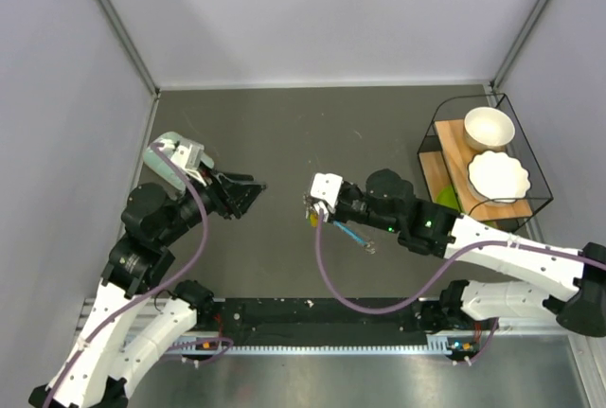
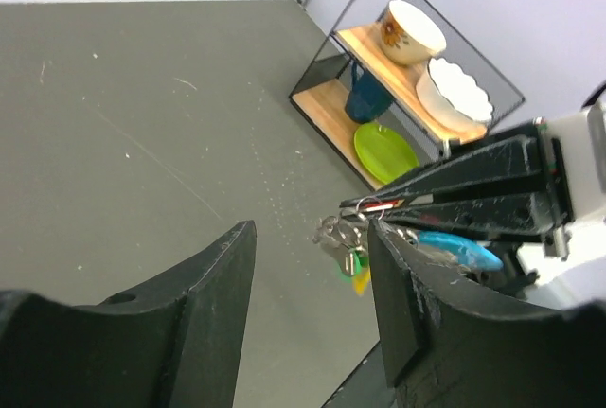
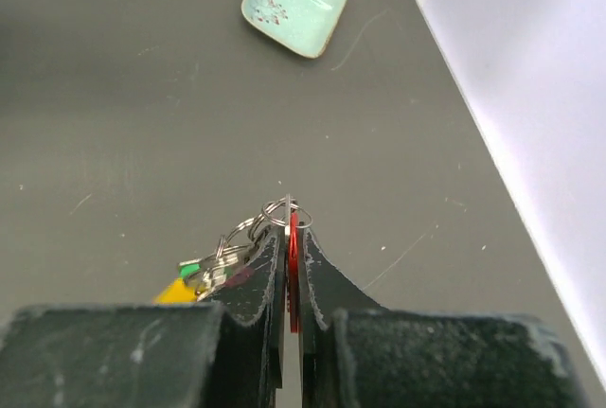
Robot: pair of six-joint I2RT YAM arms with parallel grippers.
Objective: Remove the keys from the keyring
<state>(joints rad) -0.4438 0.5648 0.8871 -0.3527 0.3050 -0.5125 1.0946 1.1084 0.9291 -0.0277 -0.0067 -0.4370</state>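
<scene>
Red key point(image 3: 294, 266) pinched tight in our right hand point(image 3: 289, 211); our left hand point(image 2: 311, 238) gapes half open, and we judge it must next grasp the dangling keys point(image 2: 343, 238).

White arm links point(image 1: 502, 255), black joint housings point(image 1: 151, 214), purple cables point(image 1: 204, 214) looped alongside; tool fingers point(image 2: 204, 294) black, edges scuffed pale

So, a red key head point(image 3: 294, 266) was seen pinched between the black fingers point(image 3: 256, 285) of the right gripper point(image 3: 291, 233), with a green head point(image 3: 190, 269) and a yellow head point(image 3: 175, 291) hung just left of them. Straight ahead, a mint-green box point(image 3: 294, 4), speckled dark, was spotted on the dark grey table point(image 3: 114, 124).
</scene>
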